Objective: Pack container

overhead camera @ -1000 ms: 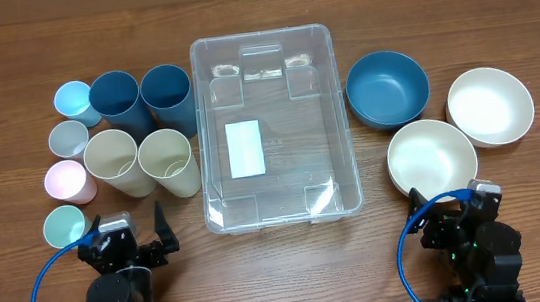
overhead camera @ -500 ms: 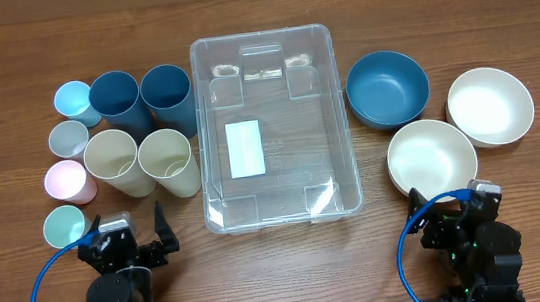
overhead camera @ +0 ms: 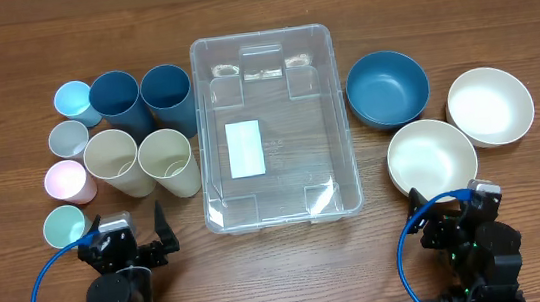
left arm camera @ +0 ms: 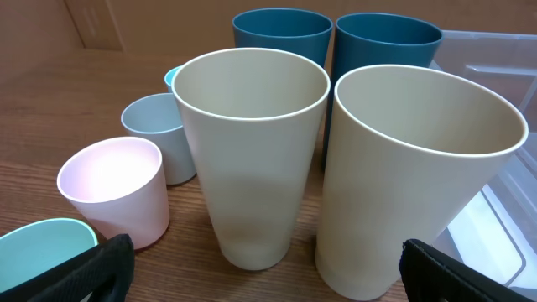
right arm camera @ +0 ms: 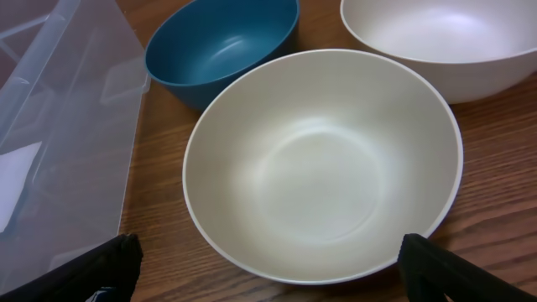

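The container (overhead camera: pixel 299 138) is a large clear plastic bin with a white label (overhead camera: pixel 245 149) on its bottom, standing at the table's middle with nothing in it. Its edge shows in the left wrist view (left arm camera: pixel 495 210) and in the right wrist view (right arm camera: pixel 67 126). My left gripper (overhead camera: pixel 128 234) is open and empty at the front left, just before two cream tall cups (left arm camera: pixel 252 151) (left arm camera: pixel 411 176). My right gripper (overhead camera: pixel 456 200) is open and empty at the front right, just before a cream bowl (right arm camera: pixel 323 168).
Left of the bin stand two dark blue tall cups (overhead camera: pixel 116 99) (overhead camera: pixel 166 93) and small light blue (overhead camera: pixel 74 99), grey (overhead camera: pixel 69 139), pink (overhead camera: pixel 65 180) and teal (overhead camera: pixel 64 226) cups. Right of it stand a blue bowl (overhead camera: pixel 387 86) and a second cream bowl (overhead camera: pixel 489 105).
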{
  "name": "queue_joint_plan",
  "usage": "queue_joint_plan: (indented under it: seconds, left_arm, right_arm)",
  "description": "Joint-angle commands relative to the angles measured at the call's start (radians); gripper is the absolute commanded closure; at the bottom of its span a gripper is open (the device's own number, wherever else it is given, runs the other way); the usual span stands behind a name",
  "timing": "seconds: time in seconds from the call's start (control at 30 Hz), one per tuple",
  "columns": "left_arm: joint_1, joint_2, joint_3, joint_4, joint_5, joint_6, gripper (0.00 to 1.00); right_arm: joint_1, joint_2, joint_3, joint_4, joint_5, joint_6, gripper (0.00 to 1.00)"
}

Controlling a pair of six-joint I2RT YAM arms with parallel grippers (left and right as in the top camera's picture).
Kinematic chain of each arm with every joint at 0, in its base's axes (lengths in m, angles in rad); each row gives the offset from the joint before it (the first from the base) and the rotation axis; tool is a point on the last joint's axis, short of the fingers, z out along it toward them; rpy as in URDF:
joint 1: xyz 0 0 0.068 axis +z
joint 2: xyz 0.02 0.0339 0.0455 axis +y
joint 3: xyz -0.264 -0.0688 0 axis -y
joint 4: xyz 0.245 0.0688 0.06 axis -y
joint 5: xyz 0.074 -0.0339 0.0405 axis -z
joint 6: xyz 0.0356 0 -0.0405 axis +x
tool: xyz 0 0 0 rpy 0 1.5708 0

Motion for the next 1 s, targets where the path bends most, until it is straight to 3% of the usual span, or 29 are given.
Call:
queue_joint_plan:
  seconds: [0.0,0.27,0.53,0.77,0.97]
  left_arm:
    - [-0.002,-0.011,-0.006,0.005,0.012,0.023,0.0]
    - [-0.002,-0.011,-0.006,0.005,0.012,0.023,0.0]
    - [-0.002,-0.011,-0.006,0.005,0.075,0.014,0.0]
    - [-0.002,-0.011,-0.006,0.019,0.124,-0.114,0.0]
    - [-0.002,-0.011,-0.006,0.008,0.124,-0.117,0.0]
  right_arm:
    - [0.002,-0.011,0.0,0.0,-0.002,-0.004,0.0]
    - [0.002,-0.011,0.0,0.094,0.001,-0.005,0.0]
    - [0.002,-0.011,0.0,0.234,-0.193,0.027,0.0]
    - [0.002,-0.011,0.001,0.241,-0.26,0.032,0.0]
    - [0.002,-0.004,0.018,0.31,-0.286,0.111,0.0]
